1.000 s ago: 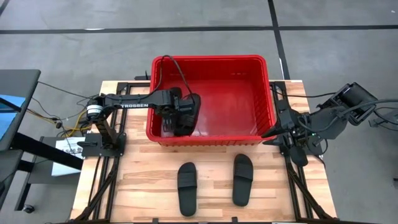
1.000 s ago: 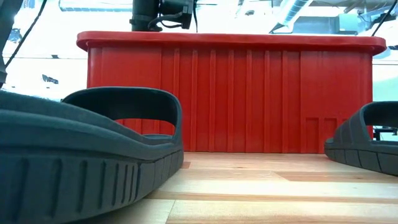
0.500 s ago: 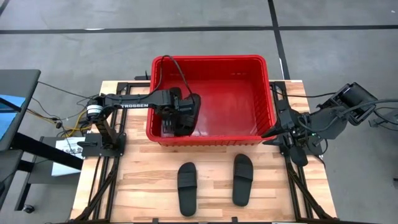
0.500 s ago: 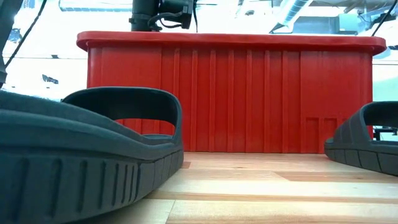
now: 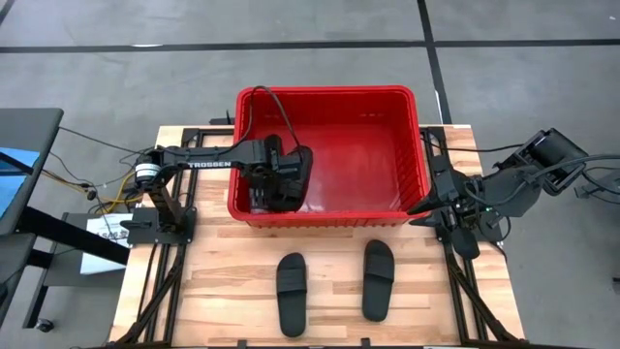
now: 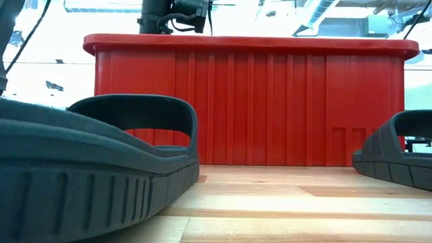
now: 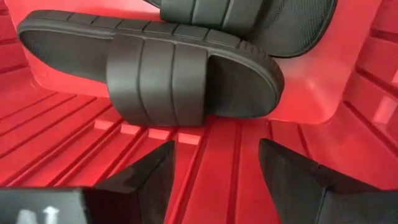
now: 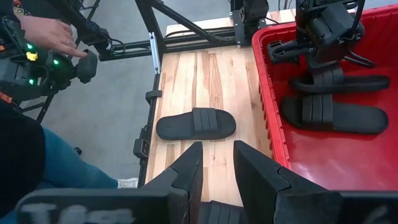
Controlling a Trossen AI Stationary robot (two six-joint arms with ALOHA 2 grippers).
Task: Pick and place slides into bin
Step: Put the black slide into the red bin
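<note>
Two black slides (image 5: 291, 293) (image 5: 378, 279) lie sole-down on the wooden table in front of the red bin (image 5: 329, 93). Two more slides lie in the bin's left part: one (image 7: 149, 68) flat on the floor and one (image 7: 249, 15) just beyond it. They also show in the right wrist view (image 8: 336, 113) (image 8: 339, 82). My left gripper (image 7: 214, 152) hangs open and empty inside the bin (image 5: 276, 184), just above the nearer slide. My right gripper (image 5: 426, 206) waits nearly closed and empty at the table's right edge, beside the bin's near right corner.
The bin's right half (image 5: 373, 165) is bare red floor. A person's hand (image 8: 53, 34) and leg (image 8: 37, 162) show beyond the table's front edge, near the left arm's frame. The low view shows the bin's front wall (image 6: 250, 101) behind the two table slides.
</note>
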